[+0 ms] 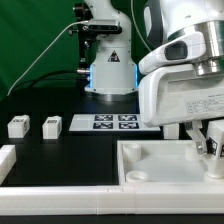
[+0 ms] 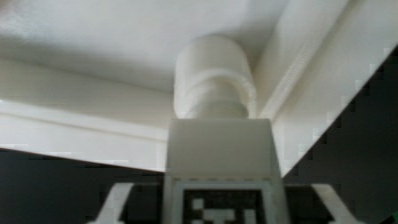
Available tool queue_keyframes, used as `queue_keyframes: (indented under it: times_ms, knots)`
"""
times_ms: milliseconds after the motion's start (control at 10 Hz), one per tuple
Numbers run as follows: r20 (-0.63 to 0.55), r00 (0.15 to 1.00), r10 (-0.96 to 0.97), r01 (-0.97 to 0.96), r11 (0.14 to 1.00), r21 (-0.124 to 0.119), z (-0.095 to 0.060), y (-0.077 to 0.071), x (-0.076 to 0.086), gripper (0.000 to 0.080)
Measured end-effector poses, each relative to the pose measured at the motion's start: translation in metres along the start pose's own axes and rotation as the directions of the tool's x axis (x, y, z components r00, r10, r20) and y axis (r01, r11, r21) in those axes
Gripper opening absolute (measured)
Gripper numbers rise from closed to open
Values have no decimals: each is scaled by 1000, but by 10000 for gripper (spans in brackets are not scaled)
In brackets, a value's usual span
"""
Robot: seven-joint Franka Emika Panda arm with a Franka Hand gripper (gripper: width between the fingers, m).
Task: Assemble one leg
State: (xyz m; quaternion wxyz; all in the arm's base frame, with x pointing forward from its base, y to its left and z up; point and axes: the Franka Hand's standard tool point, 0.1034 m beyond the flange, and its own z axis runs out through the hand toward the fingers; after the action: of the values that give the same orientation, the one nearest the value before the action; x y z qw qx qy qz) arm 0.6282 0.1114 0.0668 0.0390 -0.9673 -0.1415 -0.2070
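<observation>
Nearest, we see the tool (image 1: pixel 208 150) closed on a leg (image 2: pixel 222 150) — tagged face toward the wrist camera, round peg pointing into a corner of the white tray-like part (image 1: pixel 150 168). Farther back on the table (image 1: pixel 70 150), a second leg (image 1: pixel 50 125) and a third leg (image 1: pixel 17 126) lie near the marker board (image 1: pixel 113 122).

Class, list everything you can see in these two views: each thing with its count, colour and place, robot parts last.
loose legs: 2, white with black-and-white tags, side by side on the table, at the exterior view's left of the marker board
held leg: 1, white, tagged, in the gripper over the tray-like part
tray-like part: 1, white, front, exterior view's right
marker board: 1, white, four tags, mid-table
angled piece: 1, white, front, exterior view's left edge
table: 1, black
arm: 1, white, base at back
gripper: 1, white, around the held leg
</observation>
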Motion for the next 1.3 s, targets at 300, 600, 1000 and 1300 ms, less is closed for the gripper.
queue_keyframes:
  times_ms: [300,600,1000,1300]
  knots:
    - [-52,998,31,-32,999,-14,3,0,-5,291]
    - [-56,997,48,-49,999,-13,3,-3,-5,291]
    - [-54,998,42,-43,999,-13,4,-3,-6,447]
    - [-53,998,42,-43,999,-12,4,-4,-6,634]
